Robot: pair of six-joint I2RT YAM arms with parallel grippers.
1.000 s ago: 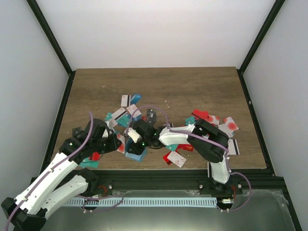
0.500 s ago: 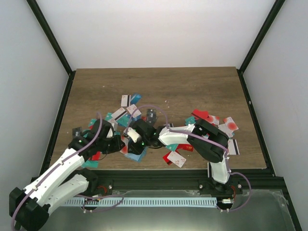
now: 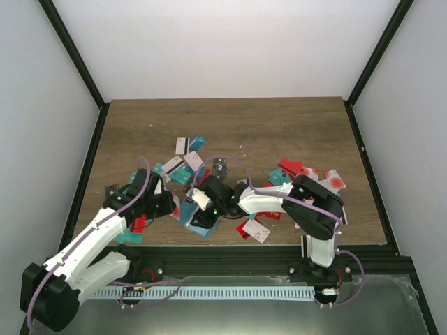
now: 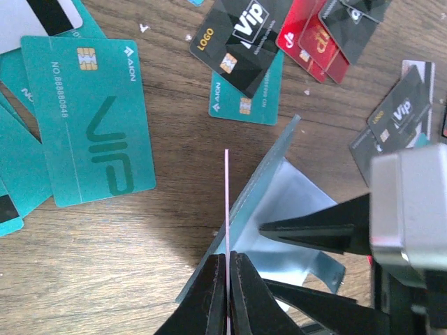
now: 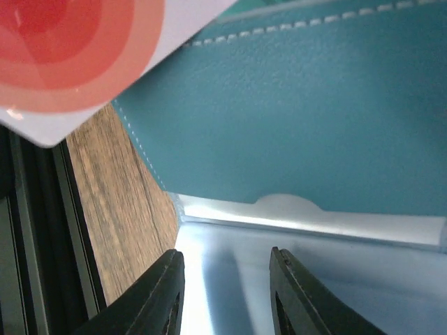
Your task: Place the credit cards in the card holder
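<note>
The card holder [image 3: 198, 225] lies open near the table's front edge, teal-blue outside [image 5: 314, 118] and light blue inside [image 4: 297, 199]. My left gripper [image 4: 228, 257] is shut on a thin pale card [image 4: 227, 202], seen edge-on, at the holder's left rim. In the top view the left gripper [image 3: 170, 204] is just left of the holder. My right gripper [image 5: 227, 262] is open, with its fingers [image 4: 314, 230] spread over the holder's inner flap. In the top view the right gripper [image 3: 201, 211] is over the holder. Loose credit cards [image 3: 183, 166] lie around it.
A teal VIP card [image 4: 87, 118], a black VIP card [image 4: 241, 31] and red cards [image 4: 314, 38] lie on the wood beyond the holder. A white card with red circles [image 5: 77, 49] overlaps the holder. More red and white cards [image 3: 307, 173] lie at the right. The black frame rail [image 3: 230, 248] runs close in front.
My left arm has lowered its gripper with the card to the holder's left rim. My right gripper has shifted slightly right and nearer, staying on the holder.
</note>
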